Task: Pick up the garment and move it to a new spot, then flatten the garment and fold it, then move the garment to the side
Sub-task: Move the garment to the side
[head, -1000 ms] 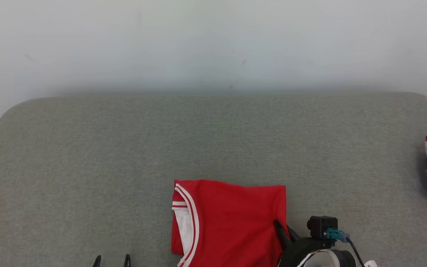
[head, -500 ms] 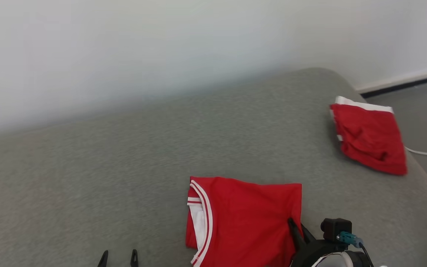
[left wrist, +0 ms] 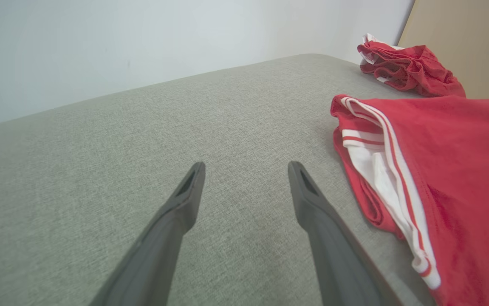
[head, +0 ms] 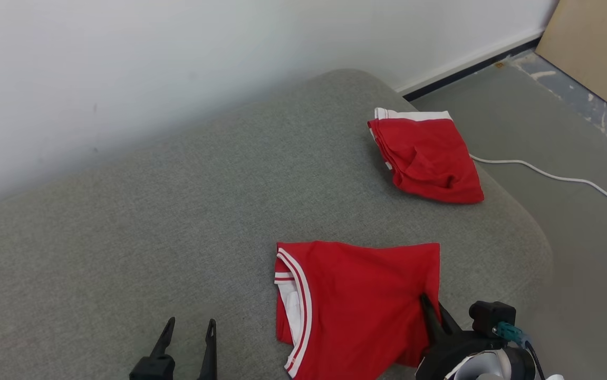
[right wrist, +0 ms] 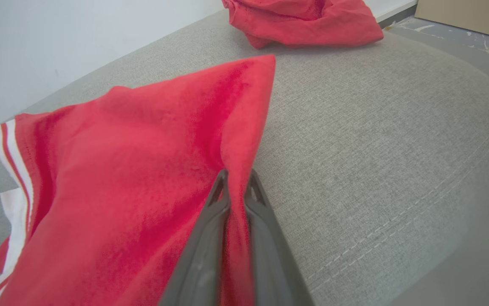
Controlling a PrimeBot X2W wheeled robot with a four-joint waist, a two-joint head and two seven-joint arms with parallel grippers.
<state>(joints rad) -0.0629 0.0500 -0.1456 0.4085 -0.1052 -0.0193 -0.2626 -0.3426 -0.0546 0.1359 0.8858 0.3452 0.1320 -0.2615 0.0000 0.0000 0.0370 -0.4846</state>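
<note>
The garment [head: 361, 301] is a folded red shirt with white-striped trim, lying near the front of the grey padded surface [head: 176, 211]. My right gripper [head: 430, 306] is shut on the garment's right edge, and the cloth rises in a pinched ridge between the two fingers. In the right wrist view the gripper [right wrist: 236, 176] clamps that fold of the garment [right wrist: 134, 161]. My left gripper [head: 191, 323] stands open to the left of the garment, apart from it. In the left wrist view this gripper [left wrist: 246, 168] hovers over bare fabric with nothing between its fingers, and the garment's [left wrist: 461, 170] collar side lies to the right.
A second red garment [head: 427, 155] lies crumpled at the far right corner of the padded surface. Beyond the rounded right edge is grey floor with a white cable [head: 556, 177] and a brown board [head: 598, 47]. A white wall runs behind.
The head camera has swung to the right, bringing the second red garment, the floor and the cable into view. My right gripper stays shut on the garment and the left stays open.
</note>
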